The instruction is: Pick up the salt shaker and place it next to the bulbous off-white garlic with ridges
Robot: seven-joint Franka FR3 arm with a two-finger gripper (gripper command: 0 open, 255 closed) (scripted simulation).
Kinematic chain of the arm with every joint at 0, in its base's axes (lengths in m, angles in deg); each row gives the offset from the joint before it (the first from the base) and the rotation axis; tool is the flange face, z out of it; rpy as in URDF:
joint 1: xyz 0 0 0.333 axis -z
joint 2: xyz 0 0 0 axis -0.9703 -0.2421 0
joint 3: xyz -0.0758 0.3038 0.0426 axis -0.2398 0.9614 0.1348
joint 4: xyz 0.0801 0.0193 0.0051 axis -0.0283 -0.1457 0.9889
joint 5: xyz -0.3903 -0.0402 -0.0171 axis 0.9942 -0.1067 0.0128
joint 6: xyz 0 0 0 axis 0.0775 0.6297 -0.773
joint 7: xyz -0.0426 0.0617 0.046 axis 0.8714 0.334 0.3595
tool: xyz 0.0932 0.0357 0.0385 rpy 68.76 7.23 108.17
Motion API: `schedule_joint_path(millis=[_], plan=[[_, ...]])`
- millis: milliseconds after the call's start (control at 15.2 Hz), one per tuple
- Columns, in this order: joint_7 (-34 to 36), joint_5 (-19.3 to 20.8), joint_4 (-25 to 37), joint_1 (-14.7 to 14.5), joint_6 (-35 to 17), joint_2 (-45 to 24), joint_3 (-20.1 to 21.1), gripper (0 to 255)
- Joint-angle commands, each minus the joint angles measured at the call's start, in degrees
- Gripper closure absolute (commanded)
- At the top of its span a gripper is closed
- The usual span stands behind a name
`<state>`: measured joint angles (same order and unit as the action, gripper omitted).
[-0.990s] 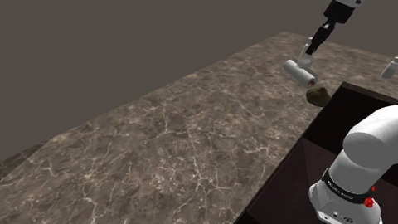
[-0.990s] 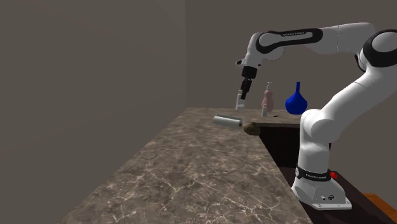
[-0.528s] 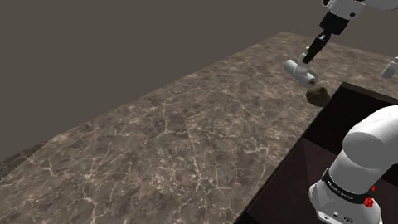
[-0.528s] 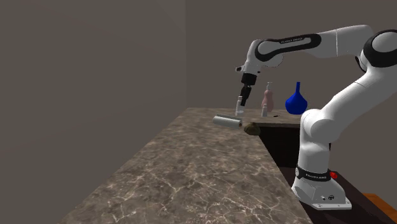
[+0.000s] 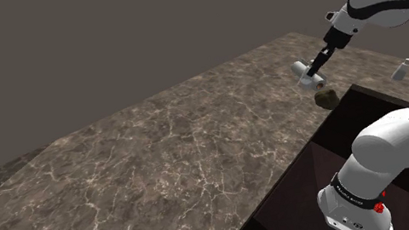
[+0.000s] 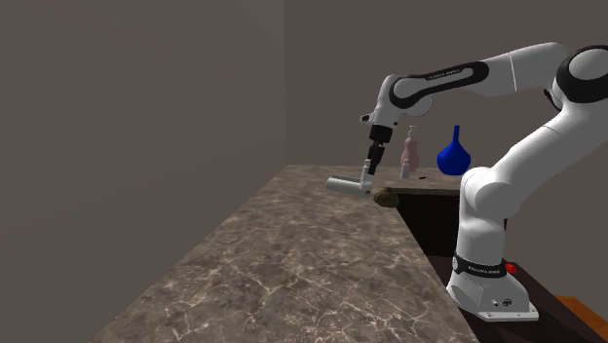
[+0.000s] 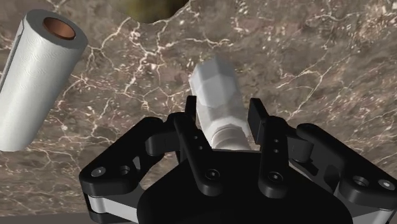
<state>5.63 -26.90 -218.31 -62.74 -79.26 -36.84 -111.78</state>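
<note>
**Shaker coming down toward the garlic**

Since a second ago the arm has been dropping, and the tool (image 7: 224,108) is now hanging low over the counter (image 5: 160,169). Its fingers are clasping the white, faceted shaker (image 7: 216,89), which is not yet resting on the stone. In the shoulder view the olive-brown garlic (image 5: 327,98) is sitting at the tool's six o'clock, near the counter's edge. A roll (image 7: 35,76) is lying close by. The pickup looks done. Setting the shaker down next to the garlic and letting go are remaining.
</note>
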Motion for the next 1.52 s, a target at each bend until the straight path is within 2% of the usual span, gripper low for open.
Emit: schedule_joint_path(millis=[0,792,1320,1386,1452], plan=[[-0.5,0.3,-1.2,0.1,-1.5,-0.3,-0.6,255],[-2.5,1.3,-8.7,0.3,-11.5,-3.1,-3.4,255],[-2.6,1.3,-8.8,0.3,-11.8,-3.2,-3.5,255],[-2.6,1.3,-8.8,0.3,-11.8,-3.2,-3.5,0],[-2.6,1.3,-8.8,0.3,-11.8,-3.2,-3.5,0]])
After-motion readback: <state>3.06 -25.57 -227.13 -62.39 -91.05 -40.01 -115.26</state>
